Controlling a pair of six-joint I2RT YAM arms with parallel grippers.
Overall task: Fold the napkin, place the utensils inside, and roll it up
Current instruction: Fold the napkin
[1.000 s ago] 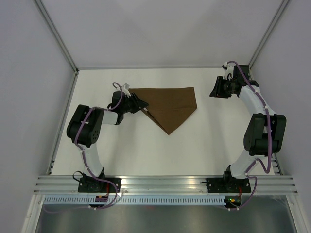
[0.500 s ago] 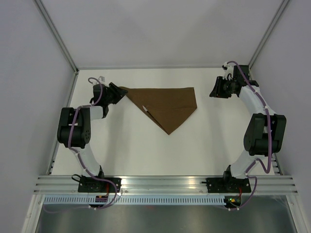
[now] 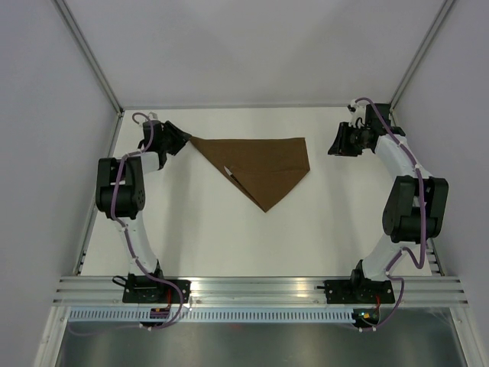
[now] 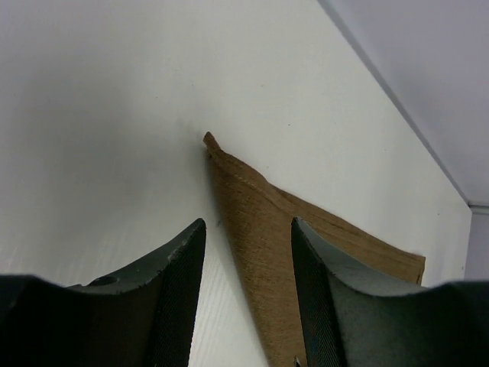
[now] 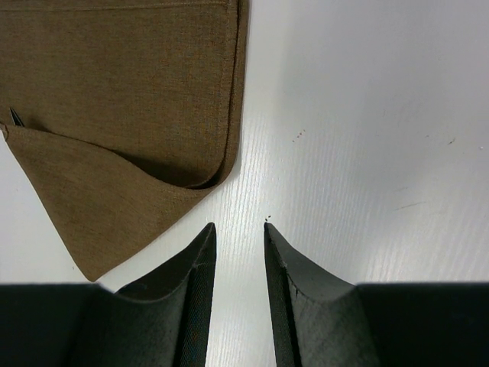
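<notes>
The dark brown napkin (image 3: 263, 164) lies folded into a triangle at the back middle of the white table (image 3: 229, 237), one point toward me. A fold runs across its lower left part (image 5: 84, 183). Of the utensils only a small tip (image 5: 14, 117) pokes out at that fold; the rest is hidden under the cloth. My left gripper (image 3: 179, 138) stands open at the napkin's left corner (image 4: 211, 141), holding nothing, with cloth (image 4: 252, 191) showing between its jaws (image 4: 247, 223). My right gripper (image 3: 335, 145) is open and empty, to the right of the napkin (image 5: 114, 76) above bare table (image 5: 238, 225).
Grey walls close in the table on the left, back and right, with a metal frame post (image 3: 92, 65) at the back left. An aluminium rail (image 3: 252, 289) with the arm bases runs along the near edge.
My left gripper drew the napkin's left corner outward to the left, let go and widened, and now sits at that corner. The right arm has barely moved.
</notes>
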